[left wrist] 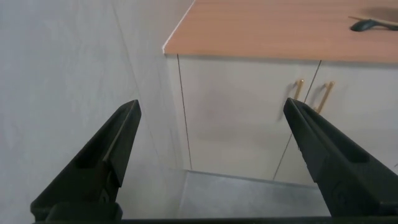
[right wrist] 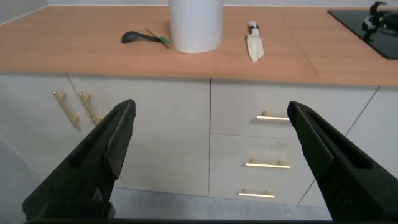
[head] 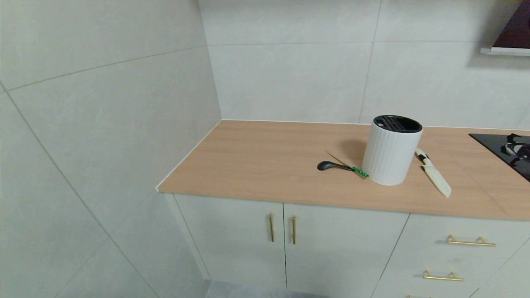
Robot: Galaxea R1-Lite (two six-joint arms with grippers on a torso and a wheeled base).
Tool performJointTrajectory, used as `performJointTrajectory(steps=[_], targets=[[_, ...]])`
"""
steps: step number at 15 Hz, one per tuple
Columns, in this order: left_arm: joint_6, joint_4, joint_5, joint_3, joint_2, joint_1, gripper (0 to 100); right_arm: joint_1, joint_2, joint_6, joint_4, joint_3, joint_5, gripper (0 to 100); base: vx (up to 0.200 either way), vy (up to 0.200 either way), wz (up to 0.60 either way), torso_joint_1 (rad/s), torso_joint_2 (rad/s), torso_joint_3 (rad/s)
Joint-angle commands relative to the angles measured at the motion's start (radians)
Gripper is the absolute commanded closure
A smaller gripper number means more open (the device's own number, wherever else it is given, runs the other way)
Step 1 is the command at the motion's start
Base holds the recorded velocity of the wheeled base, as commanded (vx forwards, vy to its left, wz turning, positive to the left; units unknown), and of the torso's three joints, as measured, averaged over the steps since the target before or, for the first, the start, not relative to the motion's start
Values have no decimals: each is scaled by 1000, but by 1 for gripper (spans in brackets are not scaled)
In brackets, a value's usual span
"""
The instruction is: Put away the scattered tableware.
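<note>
Both grippers empty, fingers spread wide: left gripper (left wrist: 211,107) low before the cabinet corner, right gripper (right wrist: 211,109) facing the drawers. On the light wood-grain countertop (head: 256,161): white ribbed cylindrical holder w/ black slotted top (head: 391,155); small black spoon w/ green-patterned handle (head: 340,167) and thin wooden chopstick (head: 336,158) just left of it; cream-bladed knife (head: 434,176) just right. All prob. light and stiff; spoon and chopstick lie flat, likely slippery, so pinch mid-handle; knife by its handle, the end nearer the wall; blade maybe brittle. Hard to tell: one chopstick or two; whether their ends touch the holder's base; slot depth hidden.
</note>
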State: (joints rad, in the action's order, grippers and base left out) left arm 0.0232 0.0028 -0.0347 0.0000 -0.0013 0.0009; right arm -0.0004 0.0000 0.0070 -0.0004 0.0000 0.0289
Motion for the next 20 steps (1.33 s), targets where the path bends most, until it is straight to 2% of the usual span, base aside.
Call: performJointTrajectory(steps=[1,4,7,19,20], targets=[[0,0,-1,0,1,-1,0,-1,0,-1,-1,0,0,0,0,0,0,0,0,0],[0,0,-1,0,1,-1,0,-1,0,-1,-1,0,0,0,0,0,0,0,0,0],[1,0,-1,0,1,-1,0,-1,0,-1,-1,0,0,0,200,0,0,-4,-4,4],[-9,-1,-2,0,1,-1,0,-1,0,-1,-1,0,-1,0,0,0,0,0,0,0],[-9,-1,-2,0,1,-1,0,-1,0,-1,-1,0,-1,0,0,0,-600,2,2,2]])
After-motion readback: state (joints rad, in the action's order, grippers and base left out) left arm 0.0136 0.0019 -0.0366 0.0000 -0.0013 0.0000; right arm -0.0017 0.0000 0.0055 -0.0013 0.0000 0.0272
